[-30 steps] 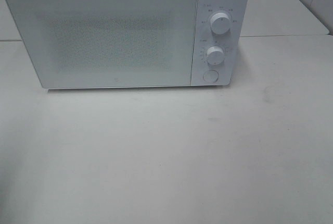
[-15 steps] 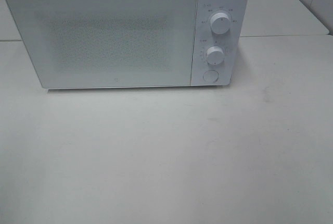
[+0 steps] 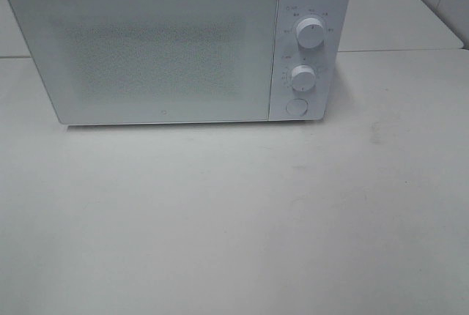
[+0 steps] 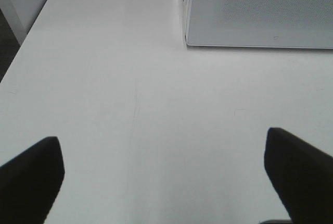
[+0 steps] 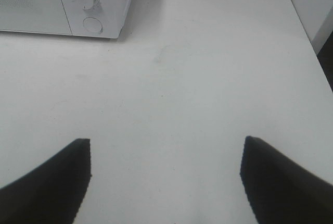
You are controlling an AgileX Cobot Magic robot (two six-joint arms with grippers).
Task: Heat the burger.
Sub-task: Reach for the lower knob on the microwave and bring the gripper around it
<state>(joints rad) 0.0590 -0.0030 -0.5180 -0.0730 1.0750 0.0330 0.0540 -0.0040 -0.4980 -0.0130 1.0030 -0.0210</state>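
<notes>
The burger shows in none of the views, so I cannot tell where it is. A white microwave point(image 3: 161, 51) stands at the back of the pale counter point(image 3: 234, 220) with its door point(image 3: 146, 47) shut; the speckled door panel gives no look at what is inside. On the control strip to the right of the door, an upper knob point(image 3: 311, 34) sits above a lower knob point(image 3: 302, 78), and a round button point(image 3: 296, 107) sits below both. The left pincer point(image 4: 164, 182) hangs over the bare counter in front of the microwave's left front corner, its two dark fingers point(image 4: 31, 177) spread wide apart with nothing between them. The right pincer point(image 5: 166, 182) hangs over the counter off the microwave's right front corner, near the lower knob and button, its fingers point(image 5: 281, 182) also apart and holding nothing. Neither pincer touches the microwave.
</notes>
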